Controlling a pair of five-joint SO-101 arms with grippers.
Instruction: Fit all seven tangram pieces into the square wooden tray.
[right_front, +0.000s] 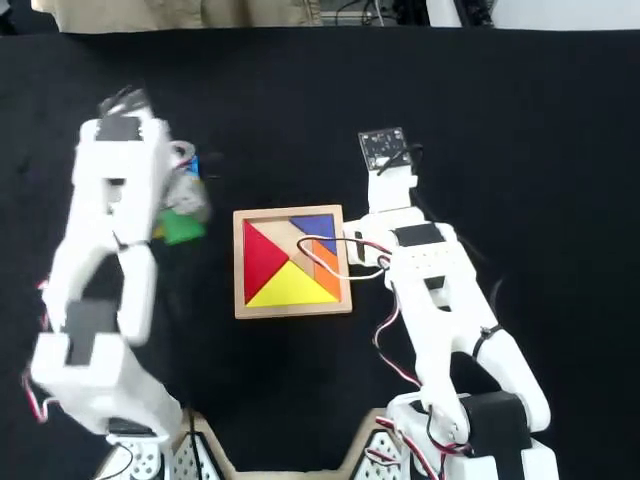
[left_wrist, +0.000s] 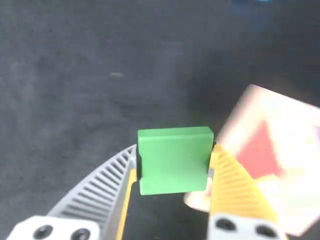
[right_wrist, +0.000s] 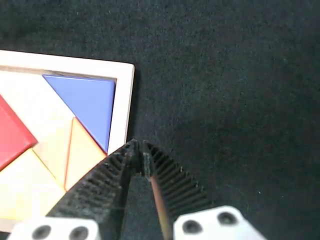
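Already the tray (right_front: 240, 262) holds red, yellow, blue and orange pieces. The left gripper (left_wrist: 173, 156) has its fingers clamped on the green square (left_wrist: 173, 175) near the tray, not yet placed. The right gripper (right_wrist: 141, 152), fingers closed and empty, sits at the rim.

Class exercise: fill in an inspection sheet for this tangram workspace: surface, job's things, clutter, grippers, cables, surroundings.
Surface: black cloth.
Job's things: wooden tray holds red triangle, yellow triangle, blue triangle, orange piece; bare wood showing.
Clutter: small blue thing beside left arm, too blurred to name.
Grippers: left gripper shut on green square, off the tray; right gripper shut, empty, at tray's edge.
Cables: wires from right arm loop over tray.
Surroundings: beige material behind.
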